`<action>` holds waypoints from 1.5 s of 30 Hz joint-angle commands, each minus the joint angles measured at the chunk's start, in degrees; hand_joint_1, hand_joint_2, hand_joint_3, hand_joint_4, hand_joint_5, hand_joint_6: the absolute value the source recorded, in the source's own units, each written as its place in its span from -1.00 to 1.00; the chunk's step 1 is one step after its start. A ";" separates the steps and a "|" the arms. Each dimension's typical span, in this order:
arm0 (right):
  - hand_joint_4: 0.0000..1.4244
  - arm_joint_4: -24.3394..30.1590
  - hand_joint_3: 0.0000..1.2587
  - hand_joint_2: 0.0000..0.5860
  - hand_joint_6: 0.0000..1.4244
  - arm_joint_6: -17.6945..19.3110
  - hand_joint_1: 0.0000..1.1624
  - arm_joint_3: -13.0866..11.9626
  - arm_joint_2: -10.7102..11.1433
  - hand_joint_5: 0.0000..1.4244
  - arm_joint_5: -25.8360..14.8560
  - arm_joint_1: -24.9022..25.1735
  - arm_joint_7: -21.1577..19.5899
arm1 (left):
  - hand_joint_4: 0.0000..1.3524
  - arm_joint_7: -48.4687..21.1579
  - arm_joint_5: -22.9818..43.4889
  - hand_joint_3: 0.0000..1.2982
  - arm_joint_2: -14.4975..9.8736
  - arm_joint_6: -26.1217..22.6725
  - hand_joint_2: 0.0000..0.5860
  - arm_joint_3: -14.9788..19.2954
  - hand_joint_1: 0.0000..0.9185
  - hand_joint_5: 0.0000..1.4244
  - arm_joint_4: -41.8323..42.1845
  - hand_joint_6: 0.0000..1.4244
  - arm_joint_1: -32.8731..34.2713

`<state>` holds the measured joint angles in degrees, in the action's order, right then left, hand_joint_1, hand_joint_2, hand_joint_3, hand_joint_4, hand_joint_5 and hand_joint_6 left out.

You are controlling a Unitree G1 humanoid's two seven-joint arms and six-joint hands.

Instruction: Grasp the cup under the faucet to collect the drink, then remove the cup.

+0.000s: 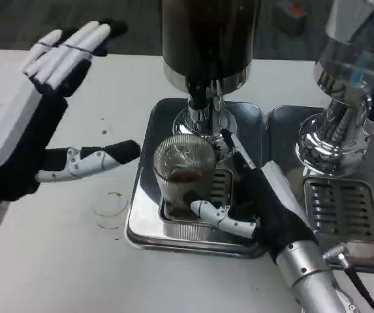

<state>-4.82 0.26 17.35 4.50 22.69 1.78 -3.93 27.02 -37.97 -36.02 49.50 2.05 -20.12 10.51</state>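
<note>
The cup (184,171), ribbed clear glass with a little dark drink in it, stands on the tray (144,215) under the faucet (202,98); the right hand (255,202) reaches for it, open, from the right; the left hand (40,124) hovers nearby, fingers released; 1 more dispenser (343,85) stands right.

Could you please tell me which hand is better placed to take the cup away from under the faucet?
The right hand: its fingers are already at the cup under the faucet, while the left hand hovers open, apart from it.
</note>
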 commanded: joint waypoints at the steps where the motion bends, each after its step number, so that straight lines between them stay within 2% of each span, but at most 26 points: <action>1: -1.00 -0.85 -1.00 -0.20 -0.99 1.27 0.17 0.17 -0.44 -1.00 -0.19 0.72 -0.22 | -0.81 -0.11 3.00 -0.76 -0.91 -1.80 -0.59 1.98 -1.00 -0.57 -4.96 -0.76 -2.90; 4: -1.00 -1.69 -1.00 -0.22 -1.00 1.41 0.18 0.12 -0.40 -1.00 -0.41 1.54 0.13 | -0.84 -0.31 3.86 -0.76 -1.76 -3.21 -0.58 2.85 -1.00 -0.61 -8.39 -0.77 -4.73; 10: -1.00 -2.59 -1.00 -0.24 -1.00 1.87 0.18 0.36 -0.49 -1.00 -0.76 2.40 0.47 | -0.87 -0.30 3.48 -0.78 -2.82 -4.66 -0.58 1.19 -1.00 -0.64 -13.56 -0.78 -6.29; 20: -1.00 -3.30 -1.00 -0.33 -1.00 1.39 0.19 0.82 -0.66 -1.00 -1.10 3.25 1.24 | -0.88 -0.17 3.68 -0.79 -2.18 -5.33 -0.57 -1.10 -1.00 -0.64 -16.75 -0.79 -6.78; 32: -1.00 -10.10 -1.00 -0.37 -1.00 5.28 0.25 -0.63 -4.30 -1.00 -5.90 5.15 0.79 | -0.88 -1.18 5.52 -0.76 -1.77 -5.22 -0.57 -1.77 -1.00 -0.63 -17.46 -0.80 -8.40; 37: -1.00 -11.63 -1.00 -0.38 -1.00 6.32 0.29 -1.33 -5.11 -1.00 -6.95 5.54 0.89 | -0.86 -1.45 5.53 -0.75 -1.59 -5.52 -0.57 -2.25 -1.00 -0.62 -17.08 -0.79 -8.96; 42: -1.00 -12.59 -1.00 -0.38 -0.98 6.35 0.33 -0.97 -5.79 -1.00 -7.41 5.80 1.87 | -0.86 -1.93 6.08 -0.75 -1.24 -5.67 -0.57 -3.23 -1.00 -0.62 -17.26 -0.79 -9.24; 45: -1.00 -12.97 -1.00 -0.39 -0.94 6.19 0.41 -0.58 -5.86 -1.00 -6.97 6.02 2.08 | -0.86 -1.92 6.43 -0.75 -0.94 -5.80 -0.57 -3.43 -1.00 -0.62 -16.81 -0.78 -9.52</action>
<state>-16.60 6.21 16.28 -0.88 16.02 7.37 -2.54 25.69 -32.00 -37.35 44.15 -1.00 -37.54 1.95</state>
